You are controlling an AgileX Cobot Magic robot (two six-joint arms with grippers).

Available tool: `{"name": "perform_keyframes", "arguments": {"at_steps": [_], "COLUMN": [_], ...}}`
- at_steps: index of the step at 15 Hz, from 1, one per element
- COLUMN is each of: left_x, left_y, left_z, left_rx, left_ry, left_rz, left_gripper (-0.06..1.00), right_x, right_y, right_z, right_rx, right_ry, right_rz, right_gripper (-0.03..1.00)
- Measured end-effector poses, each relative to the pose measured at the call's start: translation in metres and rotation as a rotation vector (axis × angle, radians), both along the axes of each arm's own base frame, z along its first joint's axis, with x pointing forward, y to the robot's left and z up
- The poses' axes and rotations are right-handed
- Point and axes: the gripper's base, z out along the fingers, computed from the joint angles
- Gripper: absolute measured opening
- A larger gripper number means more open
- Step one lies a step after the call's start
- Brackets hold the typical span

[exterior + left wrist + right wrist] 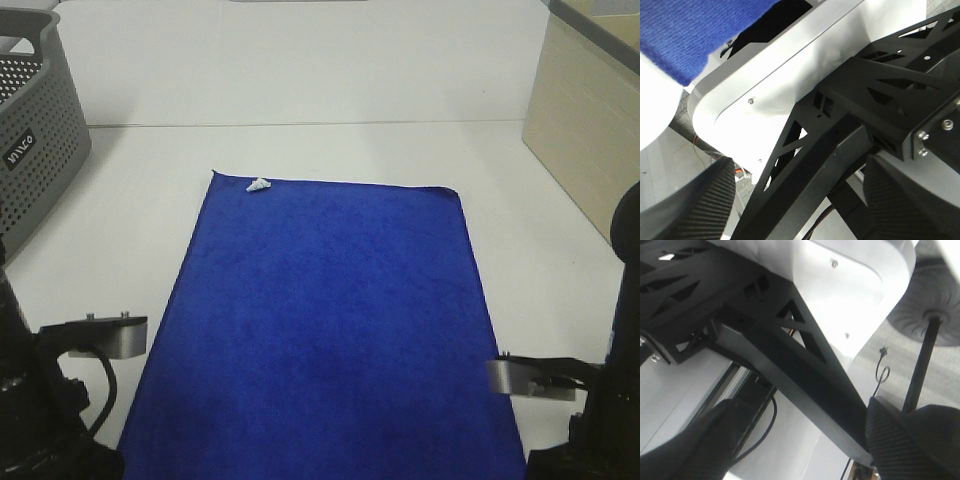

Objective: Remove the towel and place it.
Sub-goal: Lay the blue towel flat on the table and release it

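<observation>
The royal-blue towel (325, 320) lies flat and spread out on the white table (330, 150), its long side running from near to far. Its small white tag (258, 185) is at the far left corner. The left arm (50, 400) and the right arm (590, 400) sit low at the table's front corners, on either side of the towel's near end. A strip of the towel's edge shows in the left wrist view (690, 35). My left gripper (800, 210) and right gripper (805, 445) hang past the table's front edge, fingers wide apart and empty.
A grey perforated basket (35, 120) stands at the far left of the table. A beige open-topped bin stands at the far right. Both wrist views show the black frame under the table (840, 135) and the floor below.
</observation>
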Motion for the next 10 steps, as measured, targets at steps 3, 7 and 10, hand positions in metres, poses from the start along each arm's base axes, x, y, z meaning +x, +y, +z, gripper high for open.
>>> {"name": "perform_keyframes", "arguments": {"at_steps": [3,7,10], "left_x": [0.025,0.069,0.119], "left_y": [-0.007,-0.002,0.021], "left_z": [0.031,0.066,0.094], "left_rx": [0.005,0.086,0.099], "left_ry": [-0.124,-0.325,-0.453], "left_rz": [-0.002,0.004,0.127], "left_gripper": [0.68,0.68,0.68], "right_x": [0.027,0.085,0.151], "right_y": [0.008,-0.006,-0.036], "right_z": [0.025,0.059,0.116], "right_rx": [0.028,0.035,0.041], "right_ry": [-0.151,-0.334,-0.621], "right_rz": [-0.023,-0.17,-0.296], "right_gripper": [0.71,0.71,0.71]}}
